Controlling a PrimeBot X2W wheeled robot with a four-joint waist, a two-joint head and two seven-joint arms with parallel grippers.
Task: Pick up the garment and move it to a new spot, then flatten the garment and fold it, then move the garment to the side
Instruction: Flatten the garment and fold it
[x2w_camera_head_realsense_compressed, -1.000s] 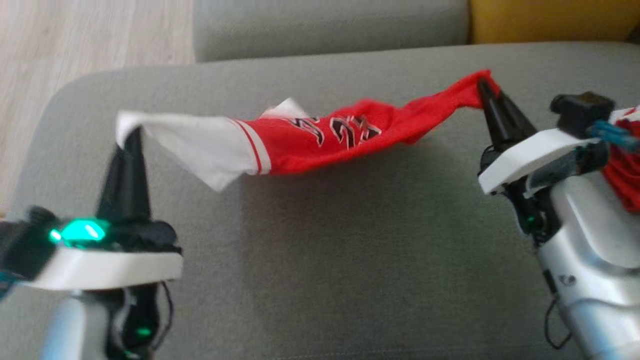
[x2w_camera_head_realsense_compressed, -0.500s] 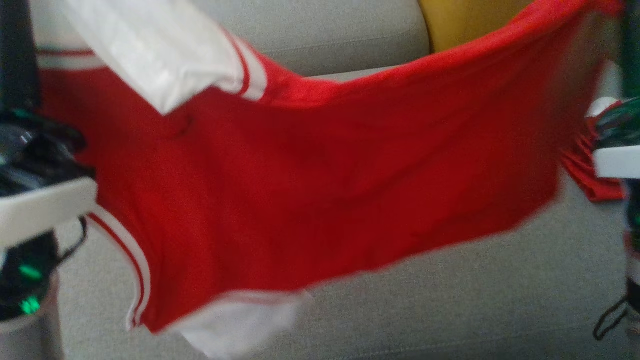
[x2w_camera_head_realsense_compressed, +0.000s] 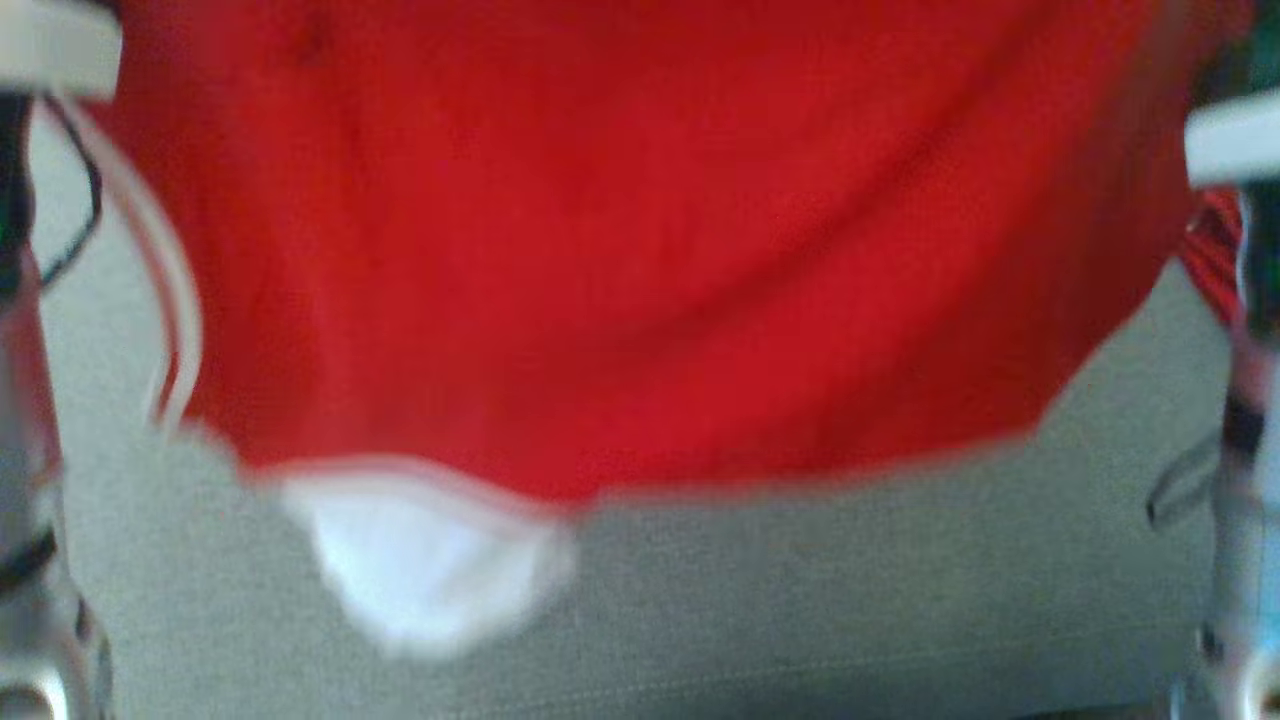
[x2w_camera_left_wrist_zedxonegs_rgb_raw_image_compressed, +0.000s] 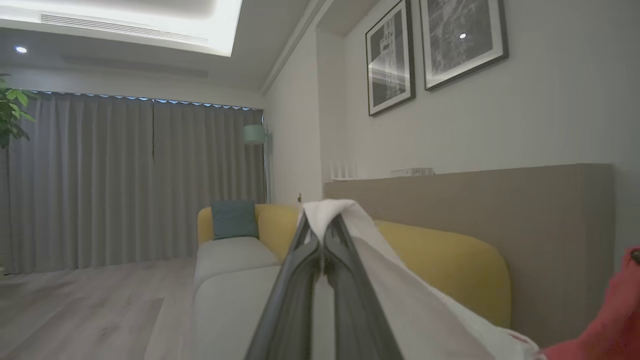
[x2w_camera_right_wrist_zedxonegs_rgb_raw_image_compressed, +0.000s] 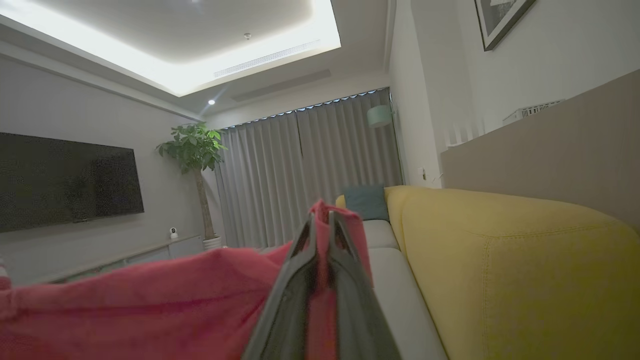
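Grey sofa seat (x2w_camera_head_realsense_compressed: 800, 600) underneath; garment (x2w_camera_head_realsense_compressed: 640, 250) hung spread above it, white sleeve (x2w_camera_head_realsense_compressed: 430, 560) dangling toward near-left edge. Left wrist: left gripper (x2w_camera_left_wrist_zedxonegs_rgb_raw_image_compressed: 325, 227) clamped on white corner. Right wrist: right gripper (x2w_camera_right_wrist_zedxonegs_rgb_raw_image_compressed: 322, 222) pinched on red hem. Lower evenly, taut, hanging edge first.

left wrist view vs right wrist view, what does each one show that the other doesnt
Left wrist view: the left gripper shut on a white edge of the garment, with bare wood floor beside the sofa. Right wrist view: the right gripper shut on the garment's red cloth, and a wall television. Both: the yellow sofa back, the teal cushion, the grey curtains and the garment itself.
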